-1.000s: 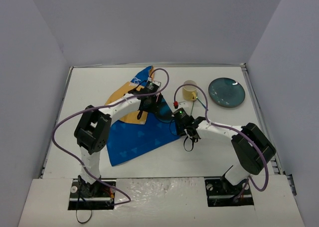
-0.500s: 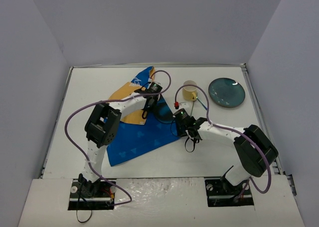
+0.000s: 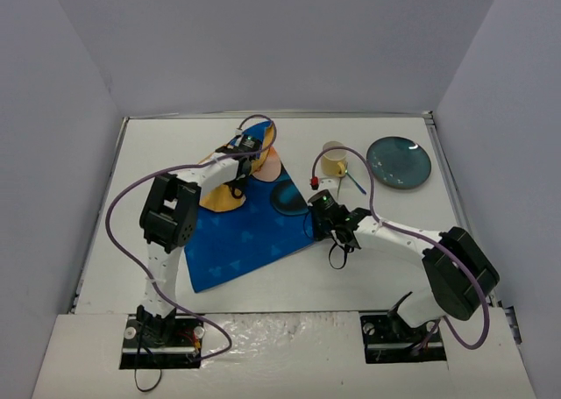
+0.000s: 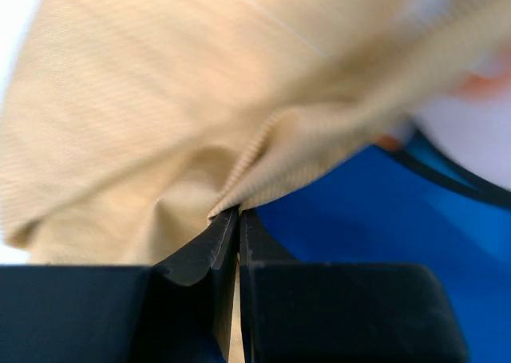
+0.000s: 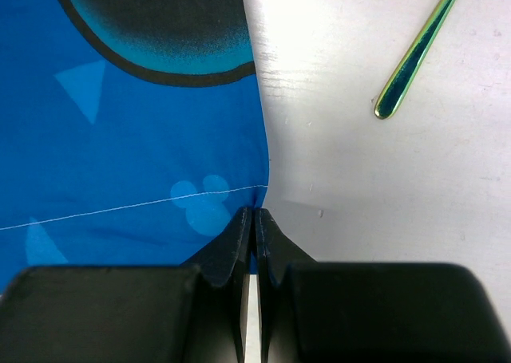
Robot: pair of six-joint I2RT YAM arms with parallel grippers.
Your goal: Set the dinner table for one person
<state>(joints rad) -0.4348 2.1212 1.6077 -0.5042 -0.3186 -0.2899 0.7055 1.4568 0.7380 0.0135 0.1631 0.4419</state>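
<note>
The left arm (image 3: 158, 272) and right arm (image 3: 394, 234) have white links dotted with dark marks and bulky black joint housings. Each trails a loose purple cable (image 3: 108, 228) from its black base (image 3: 162, 333). A green light (image 3: 320, 200) glows on the right wrist beside a red plug (image 3: 314, 184), and the left gripper (image 4: 239, 211) and right gripper (image 5: 253, 213) have matte black fingers (image 5: 227, 251) tapering to thin wedge tips.

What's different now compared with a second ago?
The left tool, shut on the tan flap of the blue placemat, has swung left, peeling it back so more blue shows. The right tool stays clamped on the mat's right corner. The cup, teal plate and spoon have not moved.
</note>
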